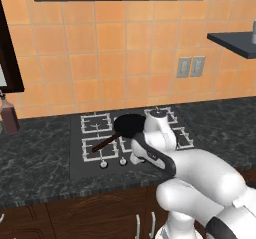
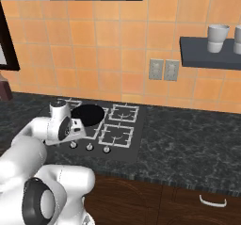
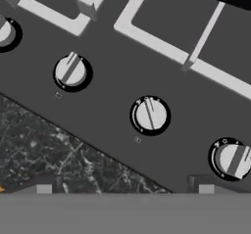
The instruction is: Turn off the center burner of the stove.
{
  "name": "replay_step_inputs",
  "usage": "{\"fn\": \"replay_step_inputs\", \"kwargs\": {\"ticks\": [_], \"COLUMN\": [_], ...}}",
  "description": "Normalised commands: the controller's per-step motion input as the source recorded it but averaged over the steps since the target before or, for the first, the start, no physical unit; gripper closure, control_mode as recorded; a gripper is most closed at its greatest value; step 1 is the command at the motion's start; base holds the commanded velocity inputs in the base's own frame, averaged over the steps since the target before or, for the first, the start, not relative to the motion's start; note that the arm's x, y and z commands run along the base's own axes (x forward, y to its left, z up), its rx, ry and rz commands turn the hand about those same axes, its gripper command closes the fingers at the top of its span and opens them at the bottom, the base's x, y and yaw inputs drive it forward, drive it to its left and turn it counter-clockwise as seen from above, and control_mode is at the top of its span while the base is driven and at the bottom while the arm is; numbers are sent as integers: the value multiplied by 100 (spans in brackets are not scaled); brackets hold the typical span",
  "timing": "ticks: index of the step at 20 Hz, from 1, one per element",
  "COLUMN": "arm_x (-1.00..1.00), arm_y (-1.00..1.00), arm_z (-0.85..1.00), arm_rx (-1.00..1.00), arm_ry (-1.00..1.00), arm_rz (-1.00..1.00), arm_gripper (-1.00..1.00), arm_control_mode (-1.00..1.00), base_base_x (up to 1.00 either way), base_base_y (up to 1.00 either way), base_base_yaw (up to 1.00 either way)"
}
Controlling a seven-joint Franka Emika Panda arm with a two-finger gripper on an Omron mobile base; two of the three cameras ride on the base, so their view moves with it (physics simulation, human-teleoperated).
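Hand view looks down on the stove (image 3: 112, 101), front strip w/ knobs running diagonally: one knob (image 3: 150, 115) near centre, another knob up-left (image 3: 71, 72), a third at lower right (image 3: 230, 159), and a fourth cut off at the left edge (image 3: 6, 32). Pale grate bars (image 3: 162, 44) cross the top; dark marbled counter (image 3: 54, 154) at lower left. The gripper (image 3: 125, 189) shows as two dark tips at bottom, well apart, i.e. fingers spread, nothing between them, hovering above the knob row w/o touching. Left base view: black cooktop set in the dark counter under an orange tile wall (image 1: 110, 58); frying pan (image 1: 127, 124) sits on a rear-middle grate, handle pointing front-left. The center burner can't be made out separately; arm and pan cover the middle of the cooktop. Dark bottle (image 1: 9, 115) stands far left on the counter. Right base view: wrist sits over the stove's left-front part, next to the pan. Outlets (image 2: 164, 70) on the wall; shelf at right w/ a pale cup (image 2: 217, 38).
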Motion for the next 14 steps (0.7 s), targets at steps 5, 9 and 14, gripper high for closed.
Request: {"fn": "replay_step_inputs", "kwargs": {"ticks": [5,9,14], "arm_x": [17,16,5], "arm_y": [0,0,0], "arm_z": [-27,-18,-27], "arm_rx": [0,0,-1], "arm_ry": [9,0,-3], "arm_rz": [-1,-5,-5], "arm_gripper": [-100,-100,-100], "arm_control_mode": [-100,-100,-100], "base_base_x": [0,0,0], "base_base_y": [0,0,0], "base_base_yaw": [0,0,0]}}
